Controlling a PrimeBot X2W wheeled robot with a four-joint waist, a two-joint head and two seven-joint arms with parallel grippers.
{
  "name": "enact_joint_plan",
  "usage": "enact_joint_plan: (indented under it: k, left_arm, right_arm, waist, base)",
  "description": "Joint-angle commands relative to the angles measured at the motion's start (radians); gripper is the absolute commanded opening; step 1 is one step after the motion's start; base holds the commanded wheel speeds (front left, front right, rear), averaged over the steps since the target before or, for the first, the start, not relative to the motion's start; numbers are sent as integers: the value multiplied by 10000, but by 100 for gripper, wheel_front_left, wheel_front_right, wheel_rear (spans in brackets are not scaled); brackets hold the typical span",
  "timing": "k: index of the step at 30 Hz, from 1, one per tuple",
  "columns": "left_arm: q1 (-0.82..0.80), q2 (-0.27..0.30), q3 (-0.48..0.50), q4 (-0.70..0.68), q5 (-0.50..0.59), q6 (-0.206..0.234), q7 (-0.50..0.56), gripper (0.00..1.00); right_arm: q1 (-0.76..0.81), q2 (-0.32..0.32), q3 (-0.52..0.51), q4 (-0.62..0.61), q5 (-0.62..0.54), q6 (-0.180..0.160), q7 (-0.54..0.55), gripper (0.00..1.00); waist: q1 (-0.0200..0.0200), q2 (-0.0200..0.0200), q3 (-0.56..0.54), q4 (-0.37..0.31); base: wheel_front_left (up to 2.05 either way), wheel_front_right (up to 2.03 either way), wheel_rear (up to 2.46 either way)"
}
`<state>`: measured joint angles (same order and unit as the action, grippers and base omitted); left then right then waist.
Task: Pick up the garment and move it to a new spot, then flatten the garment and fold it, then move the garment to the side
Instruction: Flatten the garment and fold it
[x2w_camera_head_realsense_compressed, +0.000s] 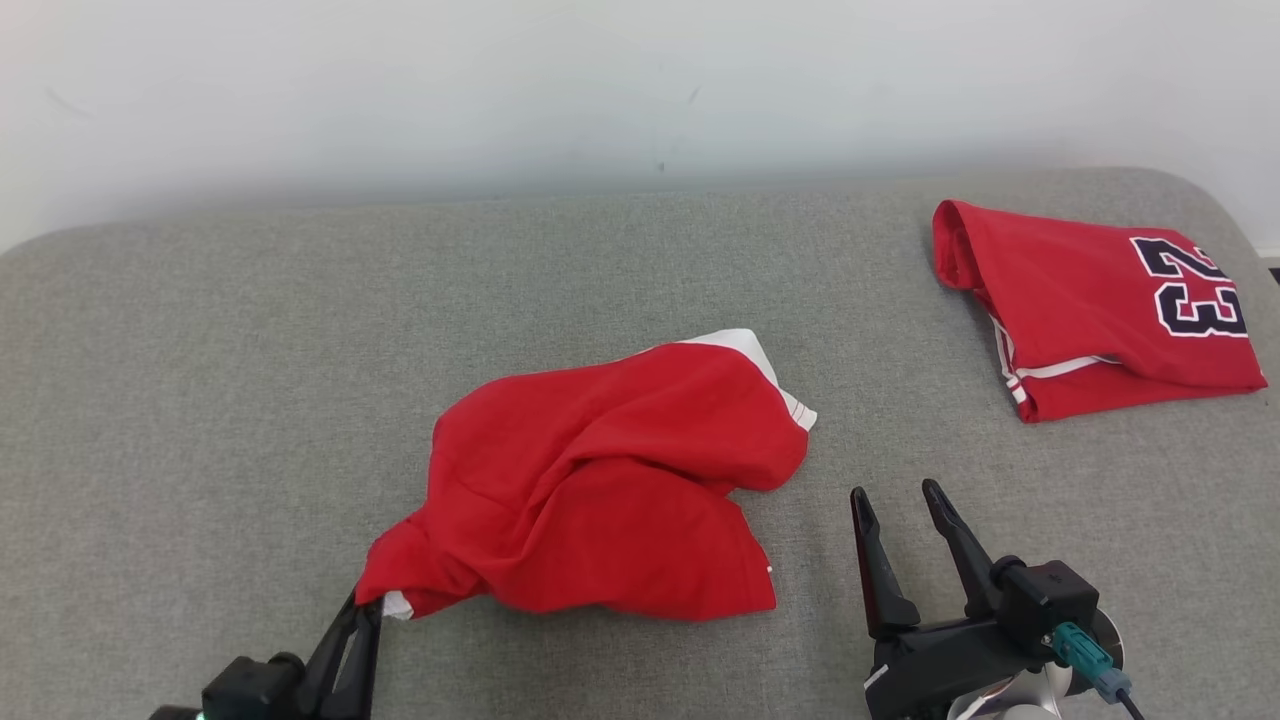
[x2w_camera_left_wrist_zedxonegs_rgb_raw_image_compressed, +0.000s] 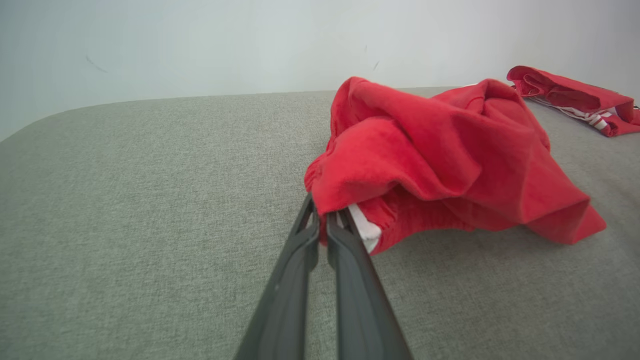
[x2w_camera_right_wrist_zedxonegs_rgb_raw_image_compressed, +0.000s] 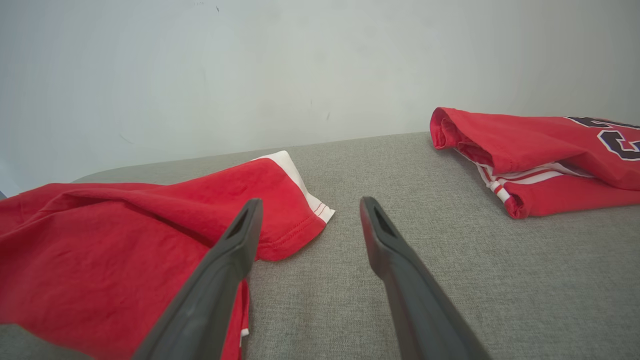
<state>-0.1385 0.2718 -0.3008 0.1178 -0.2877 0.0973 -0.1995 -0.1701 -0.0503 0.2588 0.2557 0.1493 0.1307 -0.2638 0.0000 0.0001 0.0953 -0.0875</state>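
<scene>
A crumpled red garment (x2w_camera_head_realsense_compressed: 610, 480) with white trim lies in the middle of the grey padded surface. My left gripper (x2w_camera_head_realsense_compressed: 368, 605) is at its near left corner, shut on that corner of the garment (x2w_camera_left_wrist_zedxonegs_rgb_raw_image_compressed: 450, 150), as the left wrist view shows with the left gripper (x2w_camera_left_wrist_zedxonegs_rgb_raw_image_compressed: 322, 220) pinching red and white cloth. To the right of the garment, my right gripper (x2w_camera_head_realsense_compressed: 895, 497) stands open above the surface with nothing between its fingers. In the right wrist view the right gripper (x2w_camera_right_wrist_zedxonegs_rgb_raw_image_compressed: 310, 210) points past the garment (x2w_camera_right_wrist_zedxonegs_rgb_raw_image_compressed: 125, 240), whose white-trimmed edge lies just ahead on the left.
A second red garment (x2w_camera_head_realsense_compressed: 1090, 305), folded, with the dark number 23 on it, lies at the far right near the surface's edge, seen also as the folded garment (x2w_camera_right_wrist_zedxonegs_rgb_raw_image_compressed: 540, 155). A pale wall rises behind the grey surface (x2w_camera_head_realsense_compressed: 250, 380).
</scene>
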Motion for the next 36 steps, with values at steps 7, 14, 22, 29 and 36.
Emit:
enact_joint_plan:
  k: [7,14,22,29,36]
  left_arm:
    - [645,-512,63,61,-511,8,-450,100]
    - [1250,-1029,799,-1205,-364,161,-664,100]
    - [1405,-1377,2109,-2089,486,378,-673,100]
    - [1312,-1522,2828,-1933,772,205,-675,100]
    - [1176,-1723,3129,-1709,1023,-59,-675,100]
  right_arm:
    - [149,-5,-125,61,8,1,-6,100]
    - [240,-3,-321,60,-73,1,-6,100]
    - [197,-6,-180,270,8,1,28,100]
    - [208,-225,456,734,626,3,800,100]
    - [-195,-552,1268,1303,1184,3,1718,100]
  waist:
    - [0,-1,-213,172]
    - [0,-1,-277,624]
    - [0,-1,-274,796]
    - [0,-1,-332,877]
    - [0,-1,-338,1018]
  base:
    - [0,0,0]
    - [0,0,0]
    - [0,0,0]
    - [0,0,0]
    - [0,0,0]
